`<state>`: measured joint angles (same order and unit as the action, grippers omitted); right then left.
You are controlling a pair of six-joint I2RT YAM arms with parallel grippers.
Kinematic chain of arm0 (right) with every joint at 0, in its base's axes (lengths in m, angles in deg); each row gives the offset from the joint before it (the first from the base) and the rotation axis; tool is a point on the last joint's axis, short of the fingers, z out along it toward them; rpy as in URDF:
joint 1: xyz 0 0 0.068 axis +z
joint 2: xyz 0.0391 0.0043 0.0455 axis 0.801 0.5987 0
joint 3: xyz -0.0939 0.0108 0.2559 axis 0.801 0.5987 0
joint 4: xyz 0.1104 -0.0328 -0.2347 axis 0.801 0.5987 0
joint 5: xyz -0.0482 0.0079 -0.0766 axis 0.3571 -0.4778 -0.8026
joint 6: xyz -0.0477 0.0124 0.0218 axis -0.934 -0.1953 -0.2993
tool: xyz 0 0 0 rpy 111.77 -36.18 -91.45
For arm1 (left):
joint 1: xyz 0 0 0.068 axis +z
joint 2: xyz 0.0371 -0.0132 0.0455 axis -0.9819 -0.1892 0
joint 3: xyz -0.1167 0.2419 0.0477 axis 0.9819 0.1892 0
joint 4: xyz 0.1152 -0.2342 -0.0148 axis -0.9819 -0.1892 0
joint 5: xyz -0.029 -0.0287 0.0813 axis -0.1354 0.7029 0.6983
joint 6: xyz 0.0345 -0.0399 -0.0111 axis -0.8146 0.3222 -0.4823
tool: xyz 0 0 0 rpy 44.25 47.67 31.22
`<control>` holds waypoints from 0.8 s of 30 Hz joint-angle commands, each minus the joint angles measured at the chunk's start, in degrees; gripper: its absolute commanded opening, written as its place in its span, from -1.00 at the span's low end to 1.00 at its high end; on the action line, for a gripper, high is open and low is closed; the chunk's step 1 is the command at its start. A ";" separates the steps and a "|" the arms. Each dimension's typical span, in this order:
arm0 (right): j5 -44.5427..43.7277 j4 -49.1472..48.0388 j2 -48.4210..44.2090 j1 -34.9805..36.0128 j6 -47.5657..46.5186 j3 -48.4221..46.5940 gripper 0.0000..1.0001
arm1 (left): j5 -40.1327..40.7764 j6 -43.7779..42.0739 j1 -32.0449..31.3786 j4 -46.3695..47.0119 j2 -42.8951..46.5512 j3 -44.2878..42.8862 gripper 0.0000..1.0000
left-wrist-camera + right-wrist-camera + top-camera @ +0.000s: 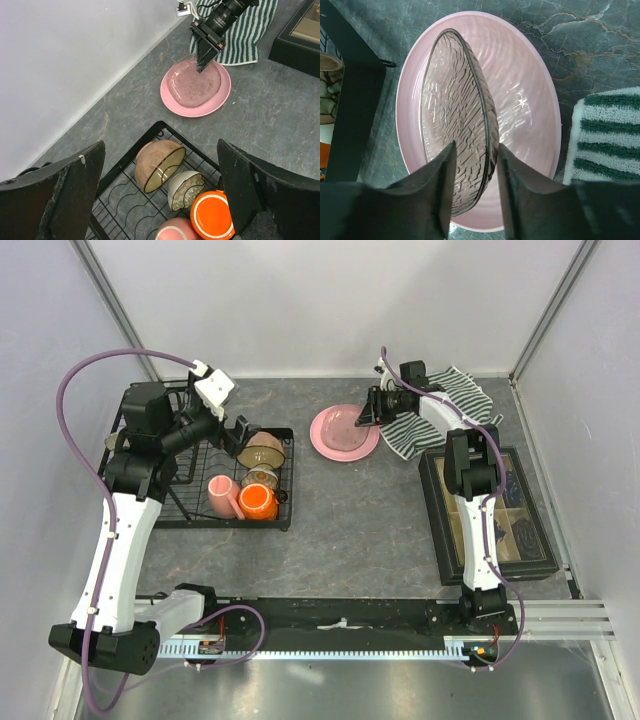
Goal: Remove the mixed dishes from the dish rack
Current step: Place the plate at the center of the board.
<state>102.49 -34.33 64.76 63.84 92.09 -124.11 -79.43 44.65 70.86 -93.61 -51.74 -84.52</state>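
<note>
**Right gripper parted around the oval dish on the pink plate**

The right gripper [476, 147] has its fingers slightly apart, one on each side of the rim of the small patterned oval dish [455, 115]. The dish lies on the pink round plate [530, 100] on the grey table [350, 530], just beside a striped towel [605, 135]. The left gripper [161, 147] hovers wide open, holding nothing, above the basket section of the dish rack [125, 200]. There the tan-brown bowl [155, 162], small floral bowl [184, 189], orange mug [212, 215] and pink mug [172, 232] sit close together.

lab test booth: blank white walls [330, 300], aluminium posts [112, 302].
</note>
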 commanded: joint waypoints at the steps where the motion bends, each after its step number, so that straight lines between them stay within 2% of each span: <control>1: -1.30 -0.05 -0.78 -0.24 -2.12 -2.37 0.01 | 0.15 -2.05 0.06 0.79 1.50 0.46 0.99; 5: -2.88 0.66 -1.75 -0.15 -2.83 -2.11 0.22 | 0.94 -2.67 0.06 0.71 1.86 0.37 0.99; 8: -4.37 1.10 -3.41 -0.07 -3.62 -1.49 0.28 | 1.99 -3.81 0.06 0.09 2.12 0.02 0.99; 17: -8.50 2.50 -7.19 0.29 -6.34 0.27 0.34 | 7.69 -8.99 0.06 -1.05 2.21 -0.33 0.99; 24: -10.18 4.00 -10.80 0.46 -8.79 1.32 0.38 | 14.73 -21.71 0.06 -5.44 0.89 -2.44 0.99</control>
<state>93.90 -30.75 59.77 63.99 86.43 -123.52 -70.16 33.66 70.86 -96.17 -50.60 -84.22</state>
